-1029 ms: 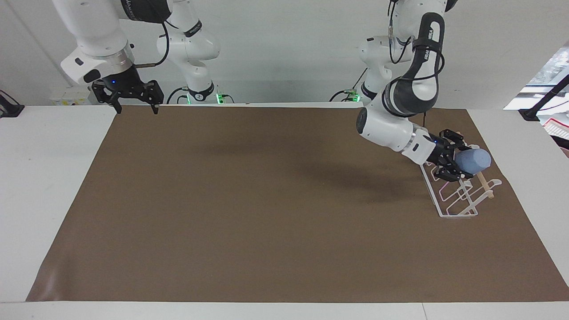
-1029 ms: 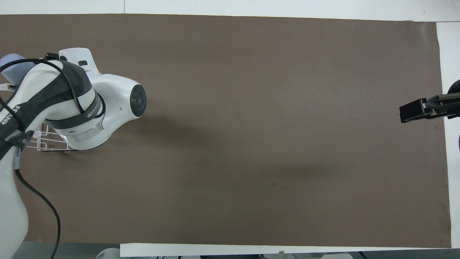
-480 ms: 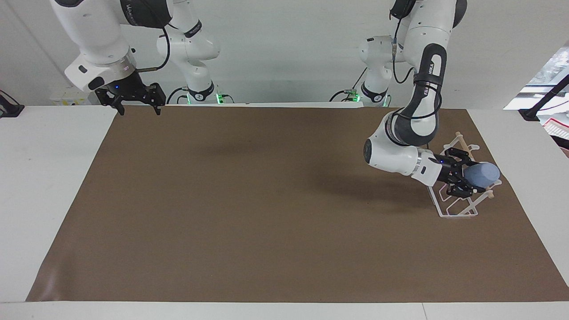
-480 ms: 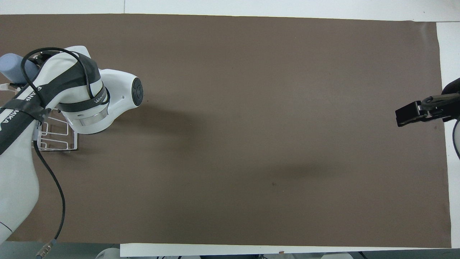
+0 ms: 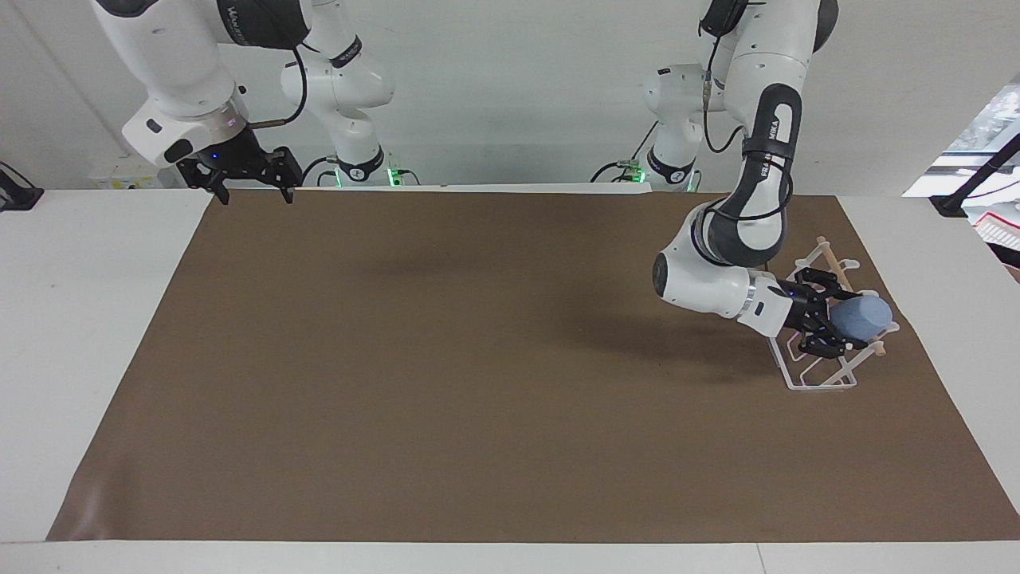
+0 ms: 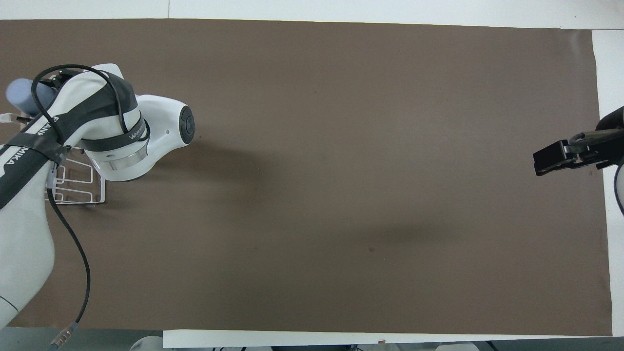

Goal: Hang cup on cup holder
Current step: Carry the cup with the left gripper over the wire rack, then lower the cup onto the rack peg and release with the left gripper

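The light-blue cup point(image 5: 861, 316) lies tipped sideways on the white wire cup holder point(image 5: 821, 375), at the worktop's left-arm end.

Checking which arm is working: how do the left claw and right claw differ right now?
The left claw lies tilted sideways at the cup, low over the cup holder; the right claw points down, open and empty. The left claw is busy at its arm's end of the table; the right claw waits over the mat edge near its base. Both are black.

Open brown mat point(image 5: 478, 359); only obstacle: cup holder point(image 5: 821, 375).
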